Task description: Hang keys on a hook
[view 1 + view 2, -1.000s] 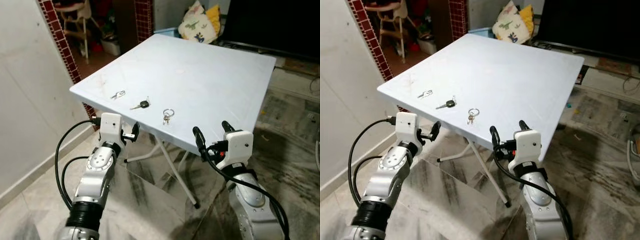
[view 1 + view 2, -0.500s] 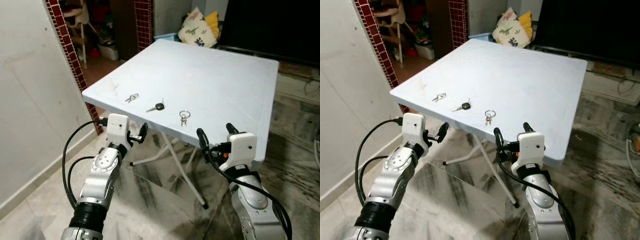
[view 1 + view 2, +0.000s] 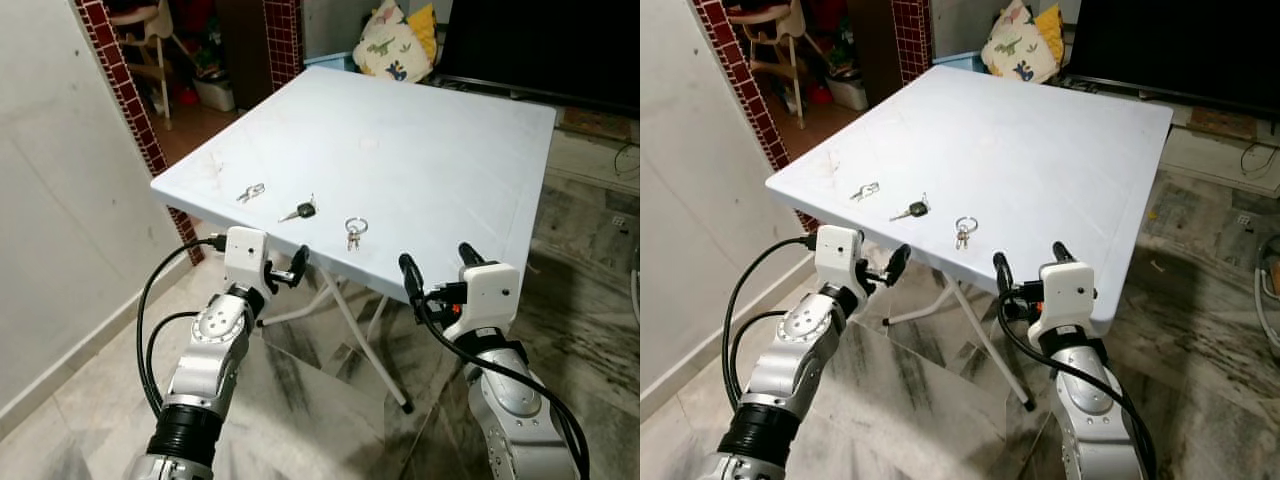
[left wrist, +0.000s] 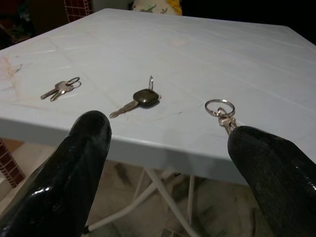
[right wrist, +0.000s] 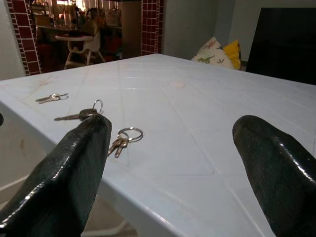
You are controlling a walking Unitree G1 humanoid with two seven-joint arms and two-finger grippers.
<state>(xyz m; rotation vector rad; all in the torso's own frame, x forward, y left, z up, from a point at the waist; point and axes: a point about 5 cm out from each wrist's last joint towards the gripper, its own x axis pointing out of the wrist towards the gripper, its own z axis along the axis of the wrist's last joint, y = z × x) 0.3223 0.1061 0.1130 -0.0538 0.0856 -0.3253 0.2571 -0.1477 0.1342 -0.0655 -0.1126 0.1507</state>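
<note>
Both grippers spread wide and empty at the near edge of the white table.

Left gripper and right gripper touch nothing; three key sets lie at twelve o'clock: small keys, black-headed key, ringed keys.

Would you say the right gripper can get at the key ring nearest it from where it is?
Probably yes: the right gripper is open at the table edge, and nothing lies between it and the key ring.
</note>
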